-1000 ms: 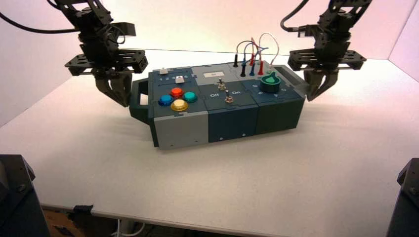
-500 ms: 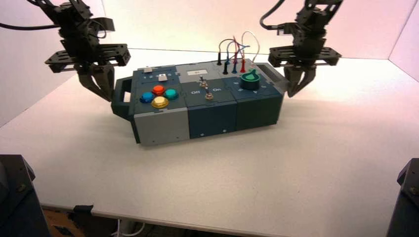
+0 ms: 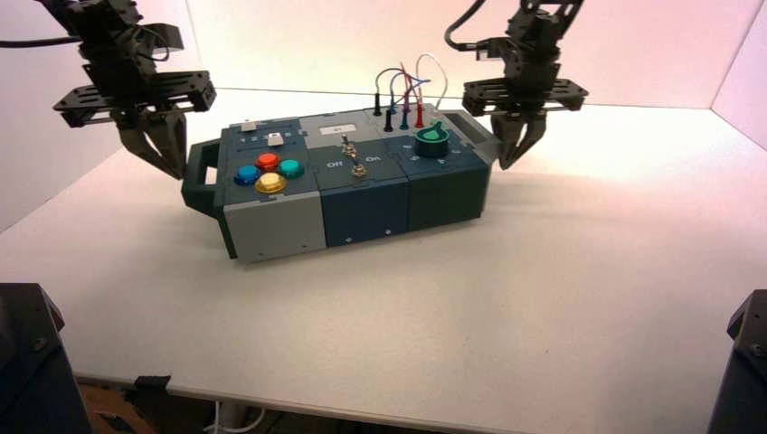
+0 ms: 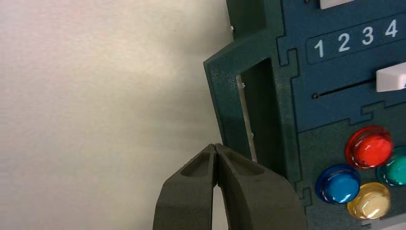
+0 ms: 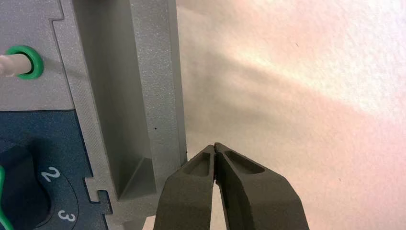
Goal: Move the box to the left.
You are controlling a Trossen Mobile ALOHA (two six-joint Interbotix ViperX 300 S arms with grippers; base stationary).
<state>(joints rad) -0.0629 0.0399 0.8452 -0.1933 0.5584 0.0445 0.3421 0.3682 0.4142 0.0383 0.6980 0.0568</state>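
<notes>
The long teal-and-grey box [image 3: 362, 194] lies on the white table, left of centre, slightly turned. It bears four round buttons [image 3: 267, 172], two toggle switches [image 3: 353, 158], a green knob [image 3: 431, 138] and looped wires [image 3: 402, 90]. My right gripper [image 3: 508, 161] is shut and empty, its tips against the outer side of the grey right end handle [image 5: 143, 96]. My left gripper [image 3: 174, 167] is shut and empty, just outside the teal left end handle [image 4: 239, 110].
The white table [image 3: 543, 298] spreads wide in front and to the right of the box. White walls stand behind and at both sides. Dark arm bases sit at the lower corners [image 3: 27, 362].
The box has slid left across the table, with my shut right gripper at its right handle. My left gripper has moved left ahead of it.
</notes>
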